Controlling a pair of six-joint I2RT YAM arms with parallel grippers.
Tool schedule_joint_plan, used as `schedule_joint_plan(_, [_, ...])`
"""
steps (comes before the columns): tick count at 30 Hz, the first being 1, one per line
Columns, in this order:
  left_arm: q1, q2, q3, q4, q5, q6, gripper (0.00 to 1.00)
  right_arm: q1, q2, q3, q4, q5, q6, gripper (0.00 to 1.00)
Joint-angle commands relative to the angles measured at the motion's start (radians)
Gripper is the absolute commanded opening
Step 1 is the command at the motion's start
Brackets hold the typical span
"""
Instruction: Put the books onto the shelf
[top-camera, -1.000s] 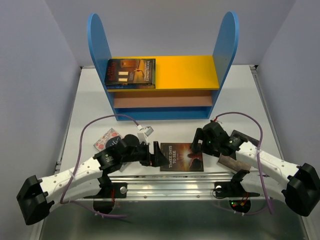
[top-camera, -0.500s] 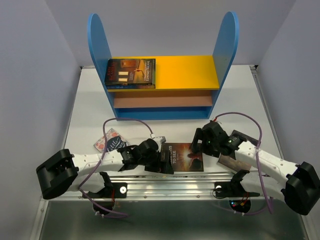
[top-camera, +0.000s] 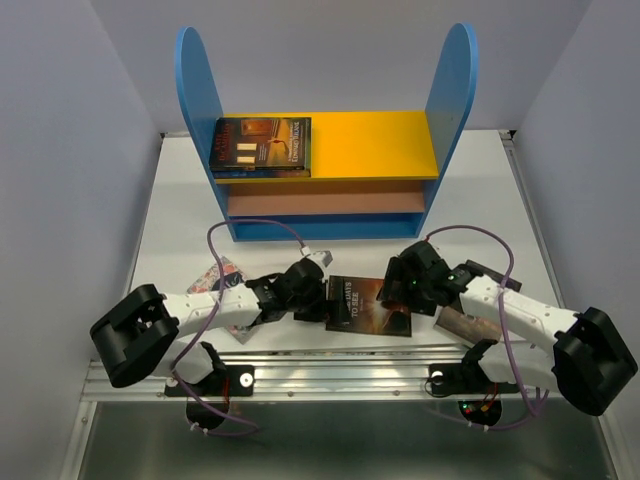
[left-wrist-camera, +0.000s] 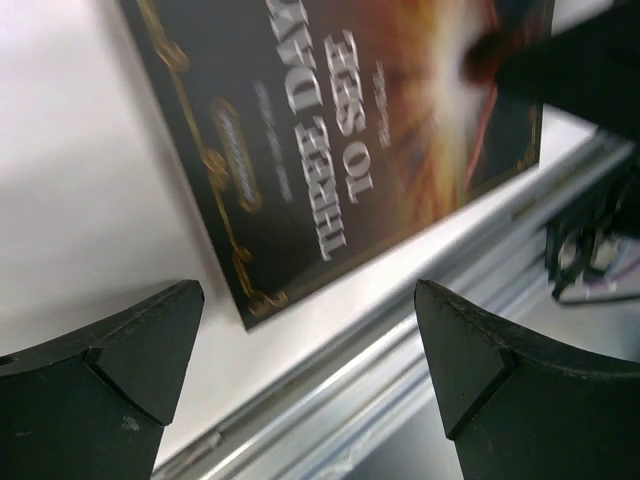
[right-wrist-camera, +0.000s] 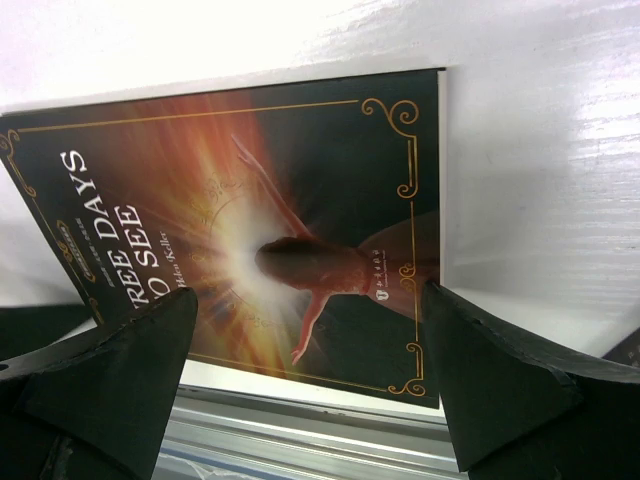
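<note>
Shelf (top-camera: 198, 110): a stack of dark books (top-camera: 262, 145), top left. I see left gripper (left-wrist-camera: 307, 300) and right gripper (right-wrist-camera: 308, 298) wide open, empty, flanking Three Days to See (top-camera: 375, 306).

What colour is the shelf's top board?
The top board is yellow, best seen in the top external view.

white table (top-camera: 480, 190) fills the middle, glossy, glare patches in the right wrist view. plain pale lilac-grey left wall (top-camera: 70, 150) at 9 o'clock, back wall (top-camera: 320, 50) at 12, right wall (top-camera: 590, 90) at 3. aluminium rail (top-camera: 340, 365) along the table's near edge at 6 o'clock, dull grey surface (top-camera: 350, 445) below it. light even, diffuse, shadows faint
</note>
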Motion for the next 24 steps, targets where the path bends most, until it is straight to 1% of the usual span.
schedule_joint_plan(1, [0.085,0.004,0.070,0.009,-0.084,0.044,0.99,-0.035,0.028,-0.008,0.055,-0.033,-0.003,1.00])
schedule_joint_plan(2, [0.101,0.008,0.081,0.004,-0.090,0.061,0.99,-0.046,0.030,-0.008,0.066,-0.047,-0.003,1.00])
schedule_joint_plan(4, [0.132,0.017,0.098,-0.005,-0.102,0.072,0.99,-0.046,0.037,-0.005,0.081,-0.122,-0.006,1.00])
schedule_joint_plan(6, [0.176,0.024,0.118,-0.011,-0.110,0.093,0.99,-0.046,0.040,-0.009,0.112,-0.179,-0.036,1.00])
schedule_joint_plan(8, [0.195,0.030,0.144,-0.038,-0.122,0.111,0.99,-0.046,0.028,0.006,0.106,-0.143,-0.070,1.00])
schedule_joint_plan(9, [0.193,0.025,0.149,-0.051,-0.125,0.122,0.99,-0.046,0.024,0.015,0.100,-0.085,-0.085,1.00])
schedule_joint_plan(10, [0.195,0.021,0.149,-0.052,-0.119,0.125,0.99,-0.063,0.017,0.027,0.095,-0.078,-0.085,1.00])
schedule_joint_plan(12, [0.195,-0.005,0.135,-0.052,-0.109,0.124,0.99,-0.109,0.011,0.062,0.084,-0.044,-0.108,1.00])
schedule_joint_plan(16, [0.187,-0.073,0.072,-0.028,-0.046,0.084,0.99,-0.170,0.013,0.083,0.070,0.011,-0.151,1.00])
schedule_joint_plan(19, [0.167,-0.098,0.006,0.039,-0.008,0.058,0.99,-0.192,0.013,0.087,0.072,0.026,-0.171,1.00])
schedule_joint_plan(21, [0.155,-0.084,0.005,0.056,-0.007,0.046,0.99,-0.192,0.022,0.084,0.087,0.020,-0.179,1.00])
schedule_joint_plan(24, [0.143,-0.021,0.021,0.084,-0.004,0.050,0.99,-0.192,0.062,0.072,0.106,-0.029,-0.182,1.00])
